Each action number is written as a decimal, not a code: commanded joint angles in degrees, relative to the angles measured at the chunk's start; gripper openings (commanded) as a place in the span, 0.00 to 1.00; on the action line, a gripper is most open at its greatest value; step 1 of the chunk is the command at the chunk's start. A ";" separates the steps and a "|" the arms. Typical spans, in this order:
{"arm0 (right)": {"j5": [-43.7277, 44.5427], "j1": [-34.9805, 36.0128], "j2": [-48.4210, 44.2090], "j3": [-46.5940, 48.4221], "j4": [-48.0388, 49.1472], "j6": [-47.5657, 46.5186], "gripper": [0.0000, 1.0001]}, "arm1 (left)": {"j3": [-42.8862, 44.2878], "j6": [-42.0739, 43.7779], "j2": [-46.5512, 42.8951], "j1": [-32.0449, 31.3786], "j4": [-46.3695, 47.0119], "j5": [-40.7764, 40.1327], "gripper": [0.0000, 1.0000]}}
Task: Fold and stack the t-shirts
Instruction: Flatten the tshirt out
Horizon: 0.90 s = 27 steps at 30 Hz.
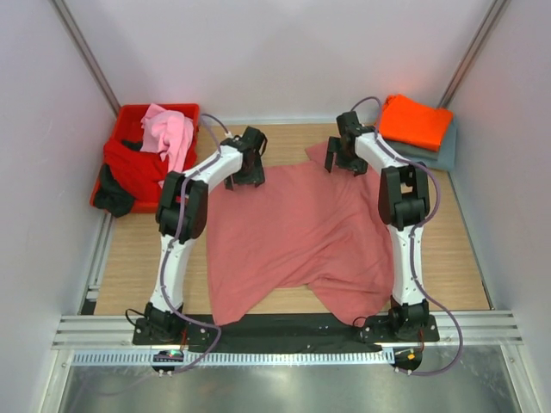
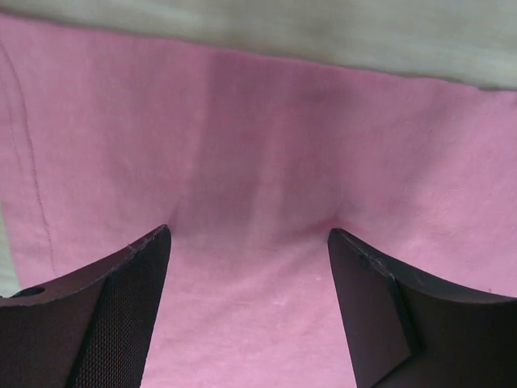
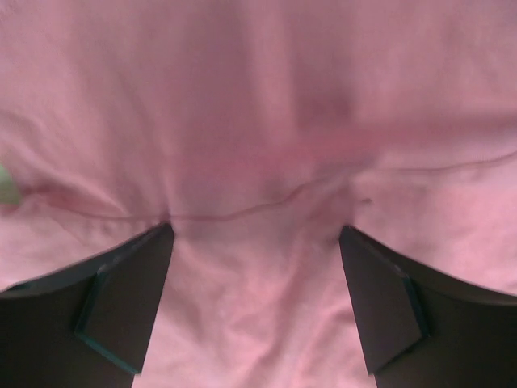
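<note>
So the dusty salmon-pink t-shirt (image 1: 293, 232) is lying spread out flat-ish in the middle of the wooden table (image 1: 465, 258), with its near edge hanging close to the arm bases and a few soft wrinkles across it. Both arms are reaching to its far edge.

The left gripper (image 1: 248, 168) sits at the far left corner of the shirt. In its wrist view the two dark fingers (image 2: 121, 307) are spread wide, and the pink cloth fills the whole gap between them. The tips look like they're just touching the fabric, since it puckers a bit right at each tip, but nothing is pinched. A strip of bare table shows just past the shirt's edge.

Same deal with the right gripper (image 1: 343, 155) at the far right corner: fingers (image 3: 388, 299) wide apart, tips down on the cloth, a seam line running across between them, no pinch on anything.

Further out, a folded orange t-shirt (image 1: 417, 120) sits on top of a grey-blue one (image 1: 441, 153) in the far right corner, well apart from the spread shirt. On the far left there's a red crate (image 1: 129, 112) holding a light pink shirt (image 1: 168, 133), a red shirt (image 1: 133, 168) and a dark one (image 1: 112, 196) drooping over its near side.
</note>
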 commanded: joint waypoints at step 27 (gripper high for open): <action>-14.73 1.59 6.83 31.29 1.50 2.23 1.00 | 33.84 11.95 0.71 7.73 -10.72 3.86 1.00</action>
